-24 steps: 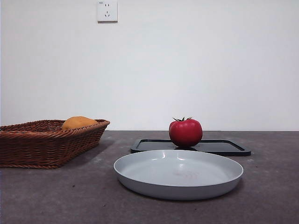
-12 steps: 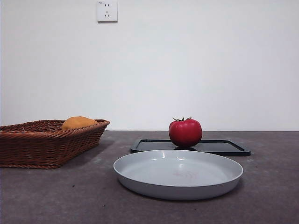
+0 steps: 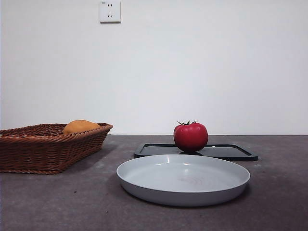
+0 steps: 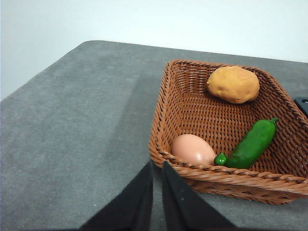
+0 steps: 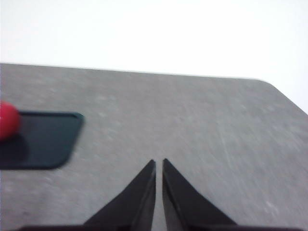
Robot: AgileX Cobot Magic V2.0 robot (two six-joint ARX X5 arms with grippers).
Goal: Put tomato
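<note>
The red tomato (image 3: 191, 136) with a green stem stands on a flat black tray (image 3: 231, 152) behind a grey plate (image 3: 183, 179). Its edge also shows in the right wrist view (image 5: 6, 120), on the black tray (image 5: 43, 139). My right gripper (image 5: 159, 164) is shut and empty over bare table, well apart from the tomato. My left gripper (image 4: 157, 166) is shut and empty, just outside the near rim of the wicker basket (image 4: 166, 103). Neither gripper shows in the front view.
The wicker basket (image 3: 43, 144) stands at the left and holds an orange-yellow oval fruit (image 4: 233, 84), a green pepper (image 4: 250, 144) and a pale egg-shaped item (image 4: 192, 149). A wall with a socket (image 3: 109, 11) is behind the grey table.
</note>
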